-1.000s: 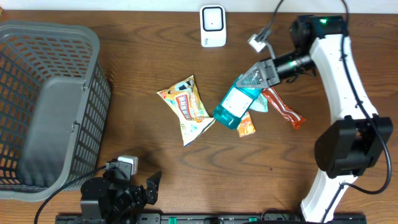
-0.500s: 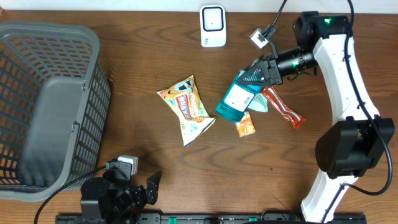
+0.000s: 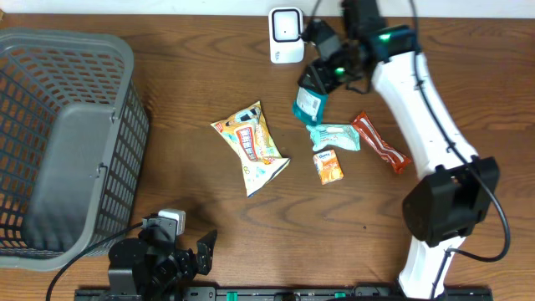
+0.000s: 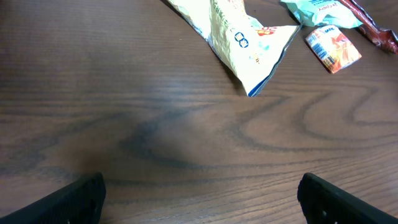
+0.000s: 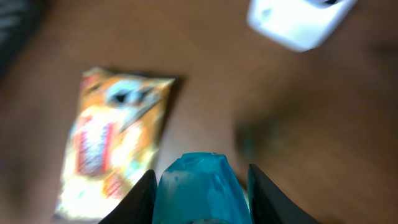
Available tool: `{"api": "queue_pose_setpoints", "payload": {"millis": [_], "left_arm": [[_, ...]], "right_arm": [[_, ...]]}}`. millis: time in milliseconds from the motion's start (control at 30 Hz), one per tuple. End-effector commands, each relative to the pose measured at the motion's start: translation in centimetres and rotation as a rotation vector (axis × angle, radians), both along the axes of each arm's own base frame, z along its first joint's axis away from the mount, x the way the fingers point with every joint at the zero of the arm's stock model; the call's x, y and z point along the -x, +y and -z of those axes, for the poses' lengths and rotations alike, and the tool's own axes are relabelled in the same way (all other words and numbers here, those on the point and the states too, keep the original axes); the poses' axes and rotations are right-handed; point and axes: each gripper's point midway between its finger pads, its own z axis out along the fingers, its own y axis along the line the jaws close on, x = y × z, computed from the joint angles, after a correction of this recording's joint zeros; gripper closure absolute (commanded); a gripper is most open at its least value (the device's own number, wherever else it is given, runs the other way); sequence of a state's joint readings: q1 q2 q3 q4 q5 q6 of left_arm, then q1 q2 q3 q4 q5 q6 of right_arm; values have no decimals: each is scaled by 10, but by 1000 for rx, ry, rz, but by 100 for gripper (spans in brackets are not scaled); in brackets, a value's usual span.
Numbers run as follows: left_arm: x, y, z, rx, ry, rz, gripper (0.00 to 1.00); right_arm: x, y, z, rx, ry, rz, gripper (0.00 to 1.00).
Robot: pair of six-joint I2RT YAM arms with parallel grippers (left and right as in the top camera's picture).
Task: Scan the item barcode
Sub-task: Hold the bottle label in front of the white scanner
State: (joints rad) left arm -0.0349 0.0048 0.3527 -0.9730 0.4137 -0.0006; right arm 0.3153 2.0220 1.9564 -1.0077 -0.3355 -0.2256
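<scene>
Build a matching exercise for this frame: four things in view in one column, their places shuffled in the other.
Things:
1. teal bottle
2. white scanner
3. grey basket
4. yellow snack bag

Places:
A. on the left side of the table
B. lying flat near the middle of the table
C. held in the right gripper
D. at the far edge of the table

Pairs: 1-C; 2-D; 3-A; 4-B
</scene>
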Motion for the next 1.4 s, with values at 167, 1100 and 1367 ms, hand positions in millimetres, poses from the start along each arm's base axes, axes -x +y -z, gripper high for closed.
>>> {"api": "queue_pose_setpoints", "payload": {"millis": [167, 1100, 1367], "left_arm": [[3, -2, 2, 6, 15, 10, 1], [3, -2, 2, 6, 15, 10, 1], [3, -2, 2, 6, 15, 10, 2]], "right_arm": [[-52, -20, -47, 323, -389, 356, 98], [-149, 45, -12, 824, -1028, 412, 96], [-166, 66, 9, 921, -1142, 365, 95]]}}
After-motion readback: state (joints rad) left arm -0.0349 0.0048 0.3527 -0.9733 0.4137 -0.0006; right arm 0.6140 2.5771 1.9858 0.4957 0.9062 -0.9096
